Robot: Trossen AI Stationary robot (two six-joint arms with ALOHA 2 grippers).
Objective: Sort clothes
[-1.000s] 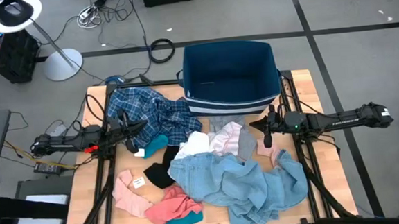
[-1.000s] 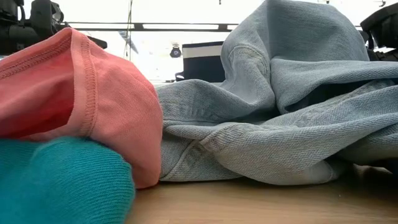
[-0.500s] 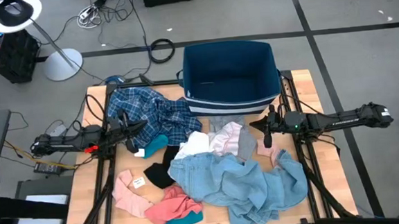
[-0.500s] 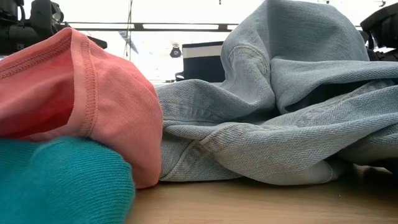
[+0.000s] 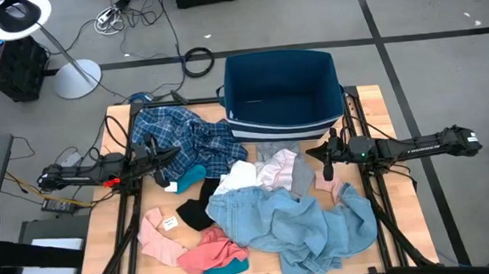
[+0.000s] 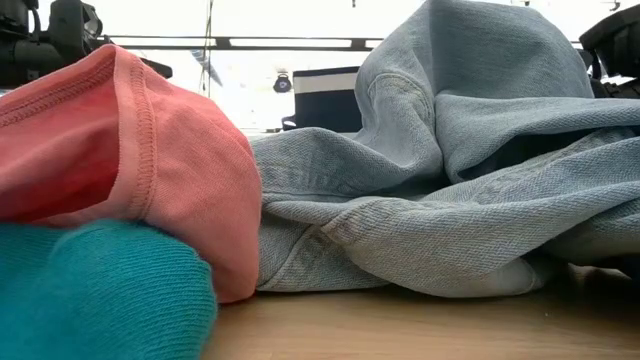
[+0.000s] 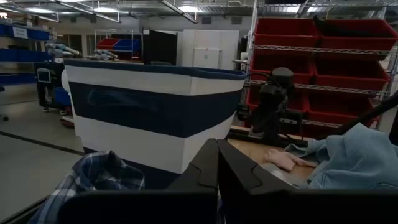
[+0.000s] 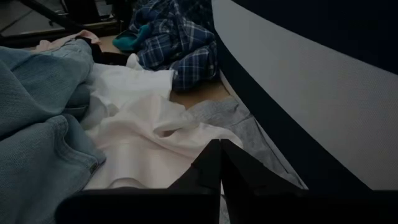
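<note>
The clothes lie in a loose heap on the wooden table (image 5: 371, 112). A blue plaid shirt (image 5: 181, 137) lies at the far left, and a large light blue garment (image 5: 292, 223) at the near right. White (image 5: 238, 176), grey (image 5: 302, 174), black (image 5: 199, 206), pink (image 5: 157, 236) and coral (image 5: 211, 254) pieces and a teal sock (image 5: 192, 176) lie between them. My left gripper (image 5: 175, 153) hovers shut over the plaid shirt's edge. My right gripper (image 5: 311, 153) hovers shut beside the grey piece (image 8: 249, 130) and holds nothing.
A dark blue bin with a white band (image 5: 283, 92) stands at the table's far edge, its open top up and nothing showing inside. In the low view the coral piece (image 6: 100, 150) and a teal piece (image 6: 90, 290) fill the near left. Cables and a lamp stand lie on the floor beyond.
</note>
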